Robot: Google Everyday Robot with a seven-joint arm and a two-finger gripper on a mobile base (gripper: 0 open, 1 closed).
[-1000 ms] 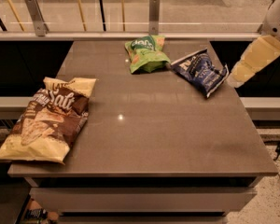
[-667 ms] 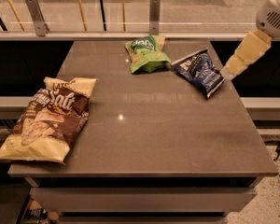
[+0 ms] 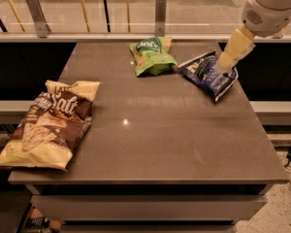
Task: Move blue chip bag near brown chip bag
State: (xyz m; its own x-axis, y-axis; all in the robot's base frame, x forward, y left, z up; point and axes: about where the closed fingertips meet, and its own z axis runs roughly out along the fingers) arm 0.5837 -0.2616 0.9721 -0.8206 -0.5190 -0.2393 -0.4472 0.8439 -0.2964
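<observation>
The blue chip bag point(image 3: 206, 74), dark navy with white lettering, lies at the table's far right. My gripper point(image 3: 229, 58) reaches down from the upper right, its pale fingers over the bag's right end; whether it touches the bag I cannot tell. The brown chip bag point(image 3: 50, 123), large with pale yellow ends and white "Salt" lettering, lies at the table's left edge, far from the blue bag.
A small green chip bag point(image 3: 152, 57) lies at the far middle of the brown table point(image 3: 150, 144), just left of the blue bag. A glass railing with posts point(image 3: 160, 11) runs behind the table. The table's right edge is close to the blue bag.
My gripper has moved left from beside the table's right edge to over the blue bag's right end. The bags have not moved.
</observation>
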